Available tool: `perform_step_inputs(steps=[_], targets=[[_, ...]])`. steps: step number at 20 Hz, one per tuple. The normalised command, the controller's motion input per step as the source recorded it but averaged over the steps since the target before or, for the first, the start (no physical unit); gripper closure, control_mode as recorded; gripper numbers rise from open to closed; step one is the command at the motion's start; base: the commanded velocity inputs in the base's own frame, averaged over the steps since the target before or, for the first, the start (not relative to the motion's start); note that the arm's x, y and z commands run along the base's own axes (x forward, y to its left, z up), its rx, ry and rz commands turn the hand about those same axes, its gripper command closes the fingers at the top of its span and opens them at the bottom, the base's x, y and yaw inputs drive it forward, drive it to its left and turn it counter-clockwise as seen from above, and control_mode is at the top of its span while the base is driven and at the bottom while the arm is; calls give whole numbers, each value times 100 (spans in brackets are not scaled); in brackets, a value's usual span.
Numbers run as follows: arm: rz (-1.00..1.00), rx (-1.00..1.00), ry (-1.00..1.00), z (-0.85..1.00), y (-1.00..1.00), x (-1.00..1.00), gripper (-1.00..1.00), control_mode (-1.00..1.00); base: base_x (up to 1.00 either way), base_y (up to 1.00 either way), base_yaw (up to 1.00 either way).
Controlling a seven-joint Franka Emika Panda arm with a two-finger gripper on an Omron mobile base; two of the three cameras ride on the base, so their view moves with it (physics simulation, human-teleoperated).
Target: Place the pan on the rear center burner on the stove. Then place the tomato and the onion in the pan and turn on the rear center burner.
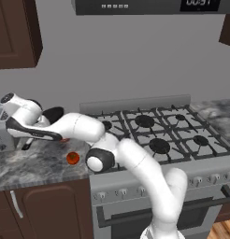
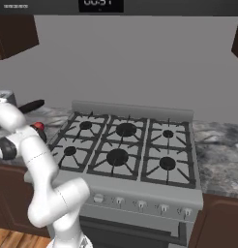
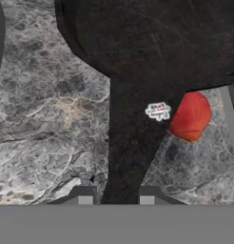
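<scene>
Stove (image 1: 182, 140) stands steel-grey right of the marbled surface (image 1: 28, 163). The black pan (image 3: 152, 38) is held above that surface, its handle (image 3: 131, 143) clamped in the closed gripper (image 3: 114, 193). A red tomato (image 3: 189, 116) lies just beside the handle.

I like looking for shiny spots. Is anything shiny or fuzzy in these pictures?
Hand view: the pan looms as a big dark shape with soft edges, with the onion smooth and softly lit beside its handle. Left base view: the white arm shines, and the tomato is small and slightly blurry. Right base view: the stove looks evenly lit, no glare.
</scene>
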Motion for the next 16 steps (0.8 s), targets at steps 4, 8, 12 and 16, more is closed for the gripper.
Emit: perform_step_inputs(steps=[4,8,12,16], targets=[[-3,7,-16,10,-100,-55,100,-100,0,0,0],[0,9,-25,6,-100,-71,100,-100,0,0,0],[0,15,-25,0,-100,-81,100,-100,0,0,0],[0,18,-23,0,-100,-80,100,-100,0,0,0]])
